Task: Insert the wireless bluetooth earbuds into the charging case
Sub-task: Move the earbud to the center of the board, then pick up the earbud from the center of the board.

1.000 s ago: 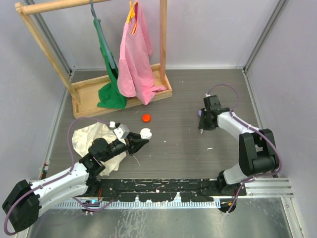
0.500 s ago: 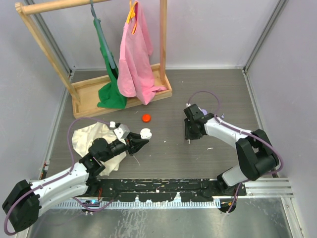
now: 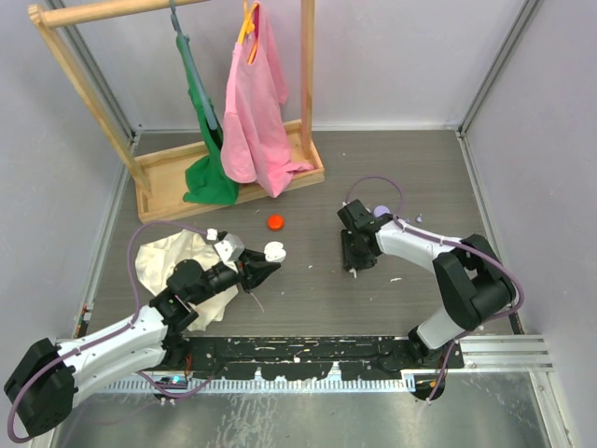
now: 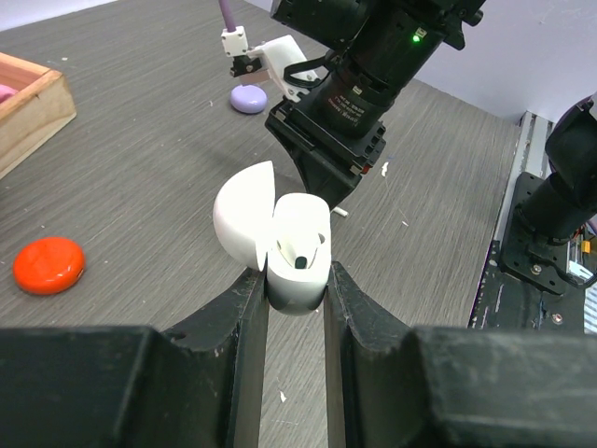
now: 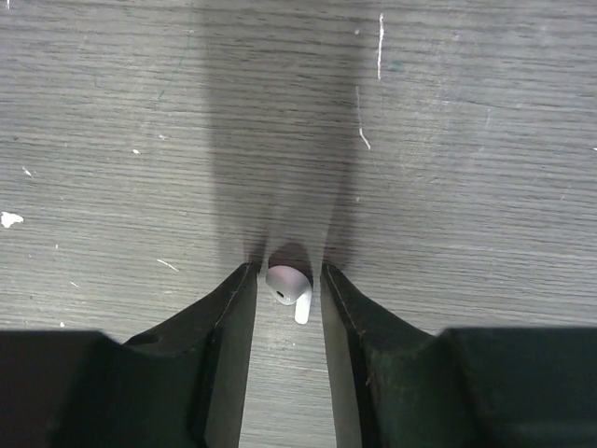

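Earbud (image 5: 287,285) lies on the table (image 5: 466,140) dead between the right gripper's (image 5: 288,272) jaws, stem roughly along the fingers, jaws a crack open and not visibly pinching; case (image 4: 297,252), lid up, other bud (image 4: 304,254) seated, sits clamped in the left gripper (image 4: 295,276) nearby, bare table between.

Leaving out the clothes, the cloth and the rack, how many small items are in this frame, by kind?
white earbuds: 2
white charging case: 1
red-orange cap: 1
lavender puck: 1
small lavender pieces: 2
Total: 7
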